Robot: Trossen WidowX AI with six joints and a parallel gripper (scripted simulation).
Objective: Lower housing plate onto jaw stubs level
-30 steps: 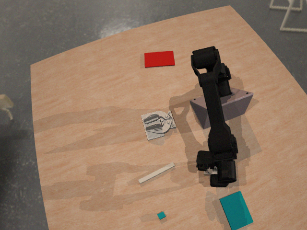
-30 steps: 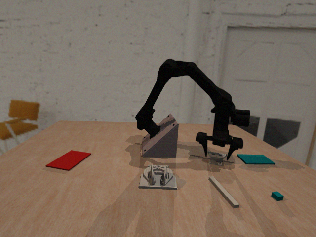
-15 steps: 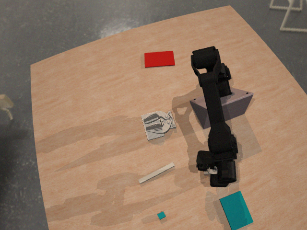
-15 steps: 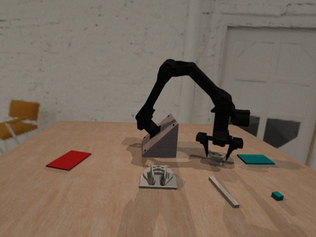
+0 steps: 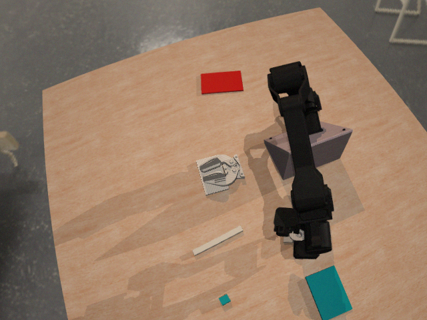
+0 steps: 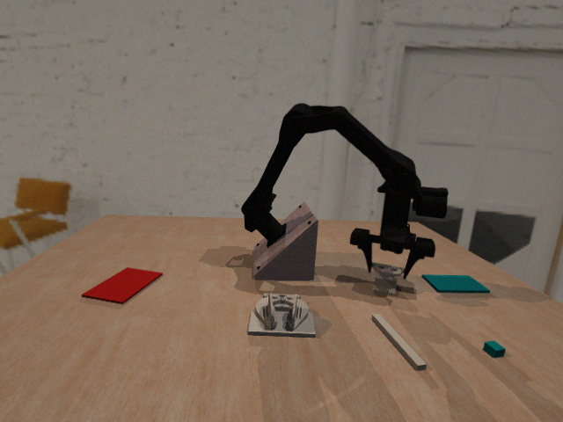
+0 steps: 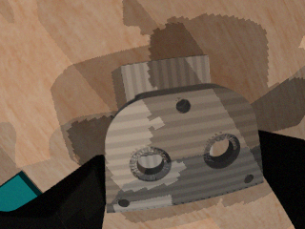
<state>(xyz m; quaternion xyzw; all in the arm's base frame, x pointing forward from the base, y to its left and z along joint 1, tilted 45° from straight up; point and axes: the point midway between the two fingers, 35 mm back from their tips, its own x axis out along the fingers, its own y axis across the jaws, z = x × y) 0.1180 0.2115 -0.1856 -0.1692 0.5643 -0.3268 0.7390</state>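
Note:
The pale ribbed housing plate (image 6: 387,268) (image 7: 191,126) has two large round holes and three small ones. My gripper (image 5: 298,241) (image 6: 387,274) (image 7: 179,152) is shut on it, one finger at each side edge. The plate hangs just above a small pale block (image 6: 384,287) (image 7: 167,77), with a little gap in the exterior view. The base (image 5: 211,189) (image 6: 300,331) stands on the table, away from my gripper, with the two jaws (image 5: 211,166) (image 6: 268,316) on it. The jaw stubs are too small to make out clearly.
A pale bar (image 5: 217,241) (image 6: 398,340) lies between the base and a small teal block (image 5: 224,299) (image 6: 493,348). A teal mat (image 5: 327,293) (image 6: 456,283) lies near my gripper. A red mat (image 5: 221,82) (image 6: 123,284) lies farther off. My arm stands on a wedge-shaped mount (image 5: 325,148) (image 6: 293,258).

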